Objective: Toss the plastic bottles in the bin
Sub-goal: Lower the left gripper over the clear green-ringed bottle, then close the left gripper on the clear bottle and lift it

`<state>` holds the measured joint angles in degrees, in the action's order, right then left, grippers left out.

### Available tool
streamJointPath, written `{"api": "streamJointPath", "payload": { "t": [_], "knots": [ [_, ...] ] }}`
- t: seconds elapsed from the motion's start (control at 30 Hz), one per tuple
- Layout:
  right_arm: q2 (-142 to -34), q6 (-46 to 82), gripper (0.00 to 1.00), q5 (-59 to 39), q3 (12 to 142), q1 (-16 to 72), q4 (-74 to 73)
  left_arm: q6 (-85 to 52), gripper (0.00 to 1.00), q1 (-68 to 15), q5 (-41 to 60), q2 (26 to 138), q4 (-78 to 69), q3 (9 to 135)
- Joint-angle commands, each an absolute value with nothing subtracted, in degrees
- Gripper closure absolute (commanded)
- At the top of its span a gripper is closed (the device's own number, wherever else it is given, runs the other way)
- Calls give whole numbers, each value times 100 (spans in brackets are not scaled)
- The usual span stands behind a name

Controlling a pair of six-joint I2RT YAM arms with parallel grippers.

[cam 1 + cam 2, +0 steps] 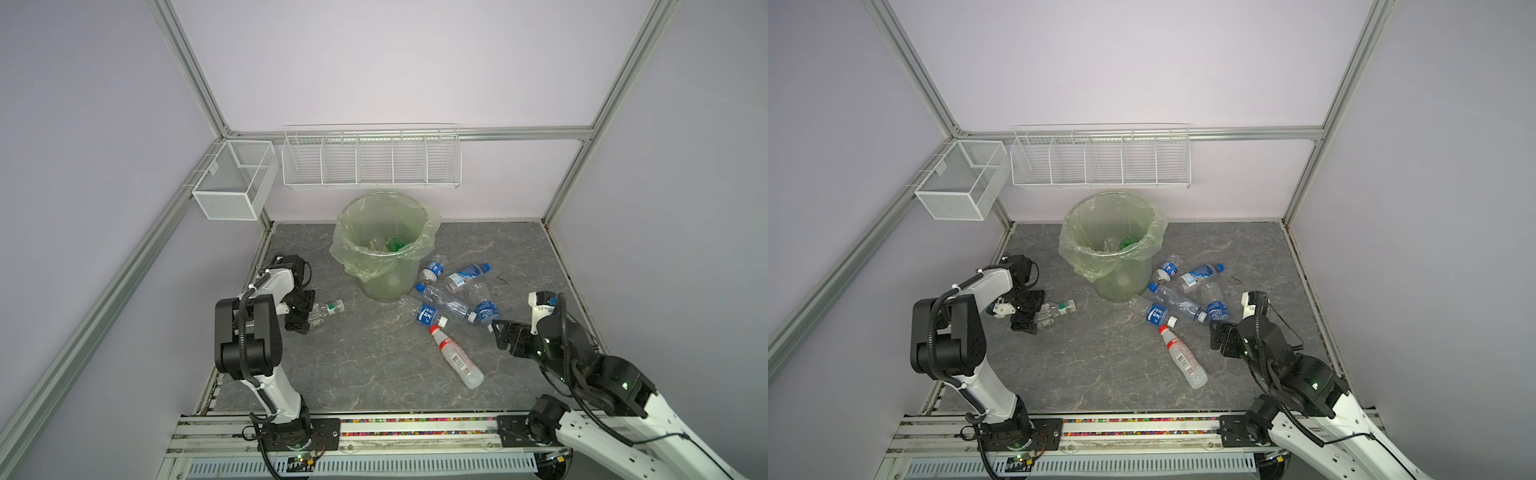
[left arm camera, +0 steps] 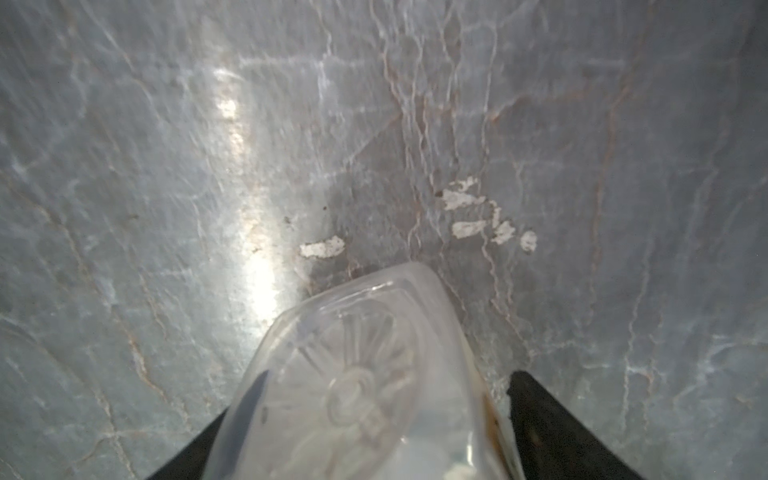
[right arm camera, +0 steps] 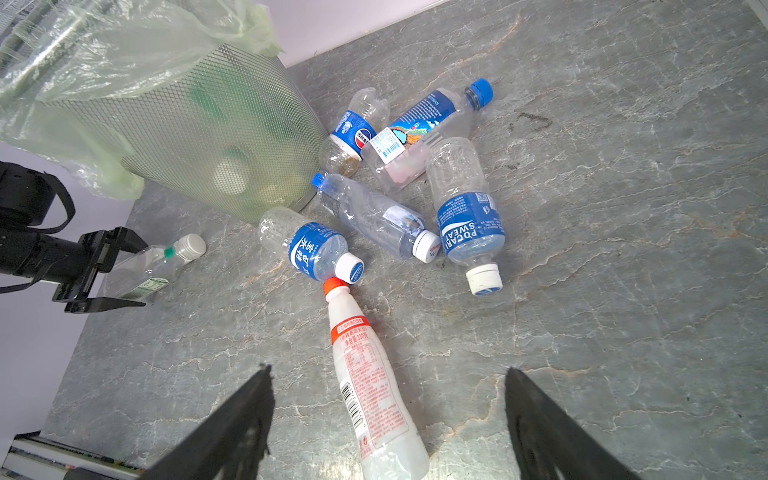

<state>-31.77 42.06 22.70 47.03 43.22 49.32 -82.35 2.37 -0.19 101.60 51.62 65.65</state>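
A clear bottle (image 1: 328,309) (image 2: 353,374) with a small green label lies on the grey floor, left of the bin (image 1: 386,266) (image 3: 199,124). My left gripper (image 1: 307,318) (image 1: 1034,318) stands open around its base end, with a gap showing at one finger. Several blue-labelled plastic bottles (image 1: 449,295) (image 3: 390,199) lie in a heap right of the bin. A white bottle with a red cap (image 1: 455,357) (image 3: 370,390) lies nearer. My right gripper (image 1: 500,332) (image 3: 387,369) hovers open above its base. A green bottle (image 1: 395,243) lies inside the bin.
Two white wire baskets hang on the frame: a box basket (image 1: 237,178) on the left side and a long divided one (image 1: 372,160) on the back above the bin. Walls close the floor on the left, back and right. The arms' mounting rail (image 1: 415,432) runs along the front.
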Motion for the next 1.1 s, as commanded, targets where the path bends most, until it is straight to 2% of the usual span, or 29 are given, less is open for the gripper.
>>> {"api": "streamJointPath", "payload": {
  "t": [0.0, 0.13, 0.2, 0.87, 1.03, 1.07],
  "knots": [
    [-3144, 4351, 12, 2311, 4689, 4329, 5018, -8118, 19, 290, -145, 10154, 5030, 6489],
    [-3164, 4324, 12, 2387, 4649, 4327, 5053, -7969, 32, 299, -201, 10050, 4872, 6410],
    [-3197, 4304, 12, 2393, 4641, 4320, 5062, -7916, 35, 299, -277, 9965, 4847, 6368],
    [-3330, 4298, 12, 2373, 4489, 4326, 4990, -6297, 51, 299, -758, 8413, 4702, 5924],
    [-3323, 4382, 12, 2447, 4381, 4329, 4995, -5603, 61, 299, -322, 8056, 4502, 5667],
    [-3314, 4394, 12, 2466, 4356, 4330, 4976, -5448, 66, 299, -254, 8005, 4509, 5654]
  ]
}}
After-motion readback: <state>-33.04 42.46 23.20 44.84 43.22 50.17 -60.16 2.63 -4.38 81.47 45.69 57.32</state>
